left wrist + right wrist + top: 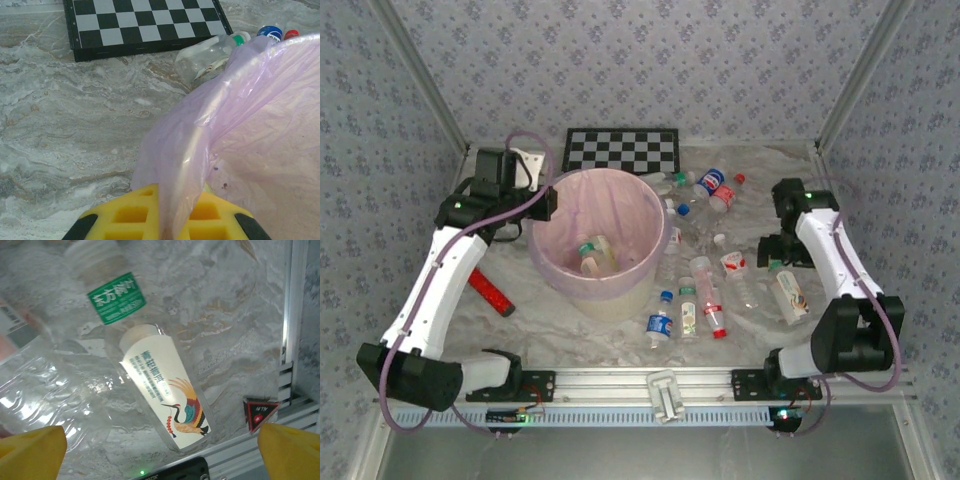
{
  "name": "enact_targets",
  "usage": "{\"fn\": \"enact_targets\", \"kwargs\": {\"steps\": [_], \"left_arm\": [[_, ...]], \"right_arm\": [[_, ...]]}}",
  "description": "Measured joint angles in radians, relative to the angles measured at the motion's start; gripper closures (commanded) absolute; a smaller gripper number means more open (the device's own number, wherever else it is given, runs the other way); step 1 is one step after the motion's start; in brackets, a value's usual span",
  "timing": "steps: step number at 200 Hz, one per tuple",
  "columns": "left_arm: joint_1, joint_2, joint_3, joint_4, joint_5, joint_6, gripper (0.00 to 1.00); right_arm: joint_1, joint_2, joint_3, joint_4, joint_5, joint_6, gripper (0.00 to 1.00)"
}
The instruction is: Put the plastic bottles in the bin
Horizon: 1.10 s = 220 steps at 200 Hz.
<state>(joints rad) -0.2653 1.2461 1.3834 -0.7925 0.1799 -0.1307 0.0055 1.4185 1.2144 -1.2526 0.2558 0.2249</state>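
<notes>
Left jaws tight on bag (175, 165) (bin (610, 300) rim); right jaws wide over bottle (167, 395).

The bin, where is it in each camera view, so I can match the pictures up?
Top external: the bin stands left of centre, in front of the checkerboard.
Left wrist: its pink liner takes the right side, the left end effector shut on its edge.
Right wrist: aimed at a crane-label bottle lying flat.
Shared landmark: the checkerboard, behind the bin in top and left wrist views.
</notes>
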Motion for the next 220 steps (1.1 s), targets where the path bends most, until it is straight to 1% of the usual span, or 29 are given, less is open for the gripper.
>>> {"fn": "enact_targets", "kwargs": {"steps": [16,31,81,110,131,156,176,191,208,220], "left_arm": [[0.01,0.019,0.017,-0.008,0.019,0.0,1.0],[0.018,0.035,0.033,-0.016,0.038,-0.001,1.0],[0.042,0.06,0.05,-0.019,0.083,-0.008,1.0],[0.052,0.067,0.059,-0.024,0.098,-0.008,1.0],[0.063,0.067,0.063,-0.037,0.108,-0.008,1.0],[0.08,0.067,0.069,-0.053,0.116,-0.008,1.0],[0.087,0.067,0.073,-0.062,0.12,-0.008,1.0],[0.089,0.067,0.074,-0.064,0.119,-0.008,1.0],[0.092,0.067,0.075,-0.066,0.119,-0.008,1.0],[0.092,0.069,0.08,-0.072,0.12,-0.008,1.0]], "right_arm": [[-0.055,0.043,-0.002,0.003,-0.045,0.001,0.0],[-0.076,0.097,-0.002,0.003,-0.078,0.0,0.0],[-0.089,0.333,0.003,0.005,-0.128,0.0,0.0],[-0.095,0.398,0.002,0.035,-0.163,0.008,0.01],[-0.102,0.431,0.002,0.071,-0.165,0.021,0.06],[-0.102,0.448,0.001,0.119,-0.167,0.031,0.2],[-0.094,0.45,0.02,0.138,-0.179,0.042,0.27],[-0.084,0.459,0.066,0.15,-0.193,0.05,0.3],[-0.074,0.492,0.151,0.162,-0.216,0.047,0.32],[-0.068,0.533,0.229,0.17,-0.227,0.045,0.37]]}}
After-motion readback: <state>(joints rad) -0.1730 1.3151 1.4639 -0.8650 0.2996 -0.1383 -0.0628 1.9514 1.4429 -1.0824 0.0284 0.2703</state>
